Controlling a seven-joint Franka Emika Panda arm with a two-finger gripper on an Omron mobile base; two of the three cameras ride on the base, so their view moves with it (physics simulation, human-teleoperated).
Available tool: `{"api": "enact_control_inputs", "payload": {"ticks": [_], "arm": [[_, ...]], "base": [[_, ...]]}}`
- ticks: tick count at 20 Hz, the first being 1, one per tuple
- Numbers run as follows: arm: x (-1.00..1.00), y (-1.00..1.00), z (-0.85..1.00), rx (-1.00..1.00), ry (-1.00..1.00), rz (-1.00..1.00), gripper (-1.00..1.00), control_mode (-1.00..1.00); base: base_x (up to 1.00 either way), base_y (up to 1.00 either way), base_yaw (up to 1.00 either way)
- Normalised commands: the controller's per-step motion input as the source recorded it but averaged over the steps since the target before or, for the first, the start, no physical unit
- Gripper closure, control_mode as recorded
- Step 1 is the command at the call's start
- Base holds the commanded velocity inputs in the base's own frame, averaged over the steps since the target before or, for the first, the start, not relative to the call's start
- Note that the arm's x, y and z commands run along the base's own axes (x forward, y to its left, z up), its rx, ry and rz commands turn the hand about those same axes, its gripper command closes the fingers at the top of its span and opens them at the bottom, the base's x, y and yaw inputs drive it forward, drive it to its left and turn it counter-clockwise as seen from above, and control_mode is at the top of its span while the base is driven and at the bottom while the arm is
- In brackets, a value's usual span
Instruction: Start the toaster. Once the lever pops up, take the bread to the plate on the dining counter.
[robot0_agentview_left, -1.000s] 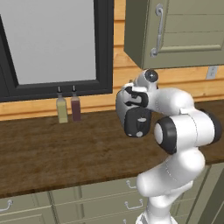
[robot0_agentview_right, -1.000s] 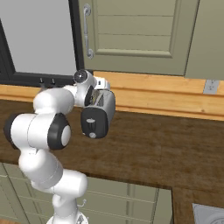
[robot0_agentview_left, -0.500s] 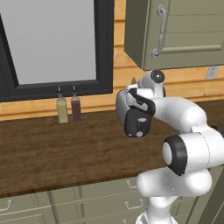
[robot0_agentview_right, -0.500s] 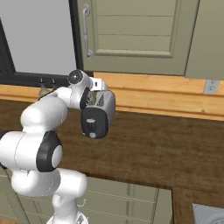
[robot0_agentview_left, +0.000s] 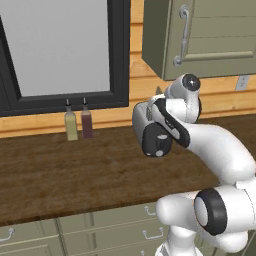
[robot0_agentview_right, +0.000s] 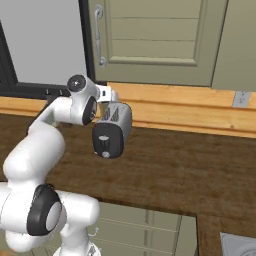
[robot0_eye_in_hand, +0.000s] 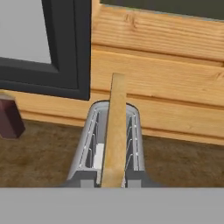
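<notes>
- Left base view: the arm bends over the toaster (robot0_agentview_left: 152, 131), which stands on the dark wood worktop (robot0_agentview_left: 75, 172) right of two small bottles (robot0_agentview_left: 78, 120); the wrist hides the slots, so the claw's grip can't be read here.
- Right base view: the gripper (robot0_agentview_right: 111, 95) hangs just above the toaster's top; the lever (robot0_agentview_right: 104, 143) sits on the black end face, its position too small to judge.
- Hand view: the bread (robot0_eye_in_hand: 114, 135) stands edge-on, reaching down into the toaster's slot and running between the fingers — apparently pinched by narrowly set jaws. Judged so, toasting and the carry to the plate remain.
</notes>
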Motion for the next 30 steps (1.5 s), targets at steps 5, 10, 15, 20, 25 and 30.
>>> {"api": "enact_control_inputs", "payload": {"ticks": [5,10,15,20,25,30], "arm": [[-0.81,-0.01,0.22,0.00,0.12,0.01,1.00,-1.00],[-0.99,0.00,0.00,0.00,0.03,0.00,1.00,-1.00],[-0.87,-0.04,0.00,0.00,0.00,0.00,1.00,-1.00],[-0.70,0.00,0.04,0.00,0.00,0.02,1.00,-1.00],[-0.51,0.00,0.05,0.00,0.00,0.03,1.00,-1.00],[-0.13,0.00,0.00,0.00,0.00,0.01,1.00,-1.00]], "base": [[0.00,0.00,0.00],[0.00,0.00,0.00],[0.00,0.00,0.00],[0.00,0.00,0.00],[0.00,0.00,0.00],[0.00,0.00,0.00]]}}
